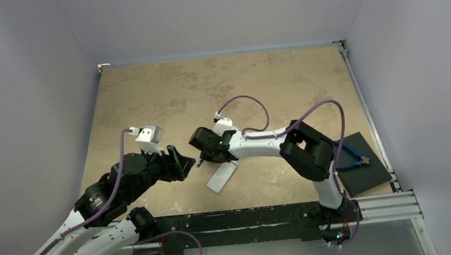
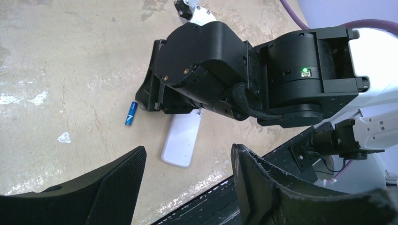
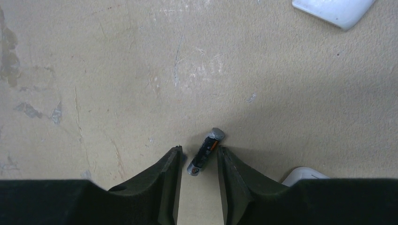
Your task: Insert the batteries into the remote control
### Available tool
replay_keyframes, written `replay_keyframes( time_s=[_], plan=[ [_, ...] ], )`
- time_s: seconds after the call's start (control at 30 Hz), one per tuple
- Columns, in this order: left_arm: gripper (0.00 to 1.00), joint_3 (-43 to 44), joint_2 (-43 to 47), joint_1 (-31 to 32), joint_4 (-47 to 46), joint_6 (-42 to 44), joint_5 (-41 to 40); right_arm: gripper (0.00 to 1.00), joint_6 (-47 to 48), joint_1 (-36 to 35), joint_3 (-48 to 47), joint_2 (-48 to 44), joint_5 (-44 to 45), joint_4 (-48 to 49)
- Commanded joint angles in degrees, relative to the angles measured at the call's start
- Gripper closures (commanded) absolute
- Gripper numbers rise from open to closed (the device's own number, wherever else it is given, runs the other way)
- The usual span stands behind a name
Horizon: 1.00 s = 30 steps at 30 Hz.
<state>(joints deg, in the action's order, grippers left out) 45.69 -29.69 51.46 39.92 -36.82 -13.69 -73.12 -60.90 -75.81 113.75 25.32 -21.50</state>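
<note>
The dark battery (image 3: 205, 151) lies on the table, tilted, between the fingertips of my right gripper (image 3: 198, 150). The jaws are open and straddle it, with the right fingertip close to its upper end. In the top view the right gripper (image 1: 205, 147) points down and hides this battery. The blue battery (image 2: 131, 113) lies just left of it and also shows in the top view (image 1: 199, 163). The white remote control (image 2: 182, 140) lies back up, its far end under the right gripper; it also shows in the top view (image 1: 223, 176). My left gripper (image 2: 188, 151) is open and empty, hovering short of the remote.
A white rounded piece (image 3: 333, 9) lies at the top right of the right wrist view; I cannot tell what it is. A dark pad (image 1: 363, 163) with blue-handled pliers (image 1: 356, 157) sits at the right edge. A black rail (image 1: 251, 216) runs along the near edge.
</note>
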Motion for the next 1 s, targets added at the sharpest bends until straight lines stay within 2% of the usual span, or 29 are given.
replay_keyframes(
  time_s=[0.0,0.5,0.97],
  plan=[
    [0.33,0.4,0.6,0.2,-2.2,0.8,-0.1,0.60,-0.2,-1.3,-3.2,1.9,4.0,-5.3],
    [0.33,0.4,1.8,0.2,-1.8,0.3,-1.2,0.68,5.9,-3.1,-5.6,5.3,6.7,-10.2],
    [0.33,0.4,1.6,0.3,-1.7,0.1,-1.7,0.69,18.8,-3.1,-3.8,4.9,2.1,-6.3]
  ],
)
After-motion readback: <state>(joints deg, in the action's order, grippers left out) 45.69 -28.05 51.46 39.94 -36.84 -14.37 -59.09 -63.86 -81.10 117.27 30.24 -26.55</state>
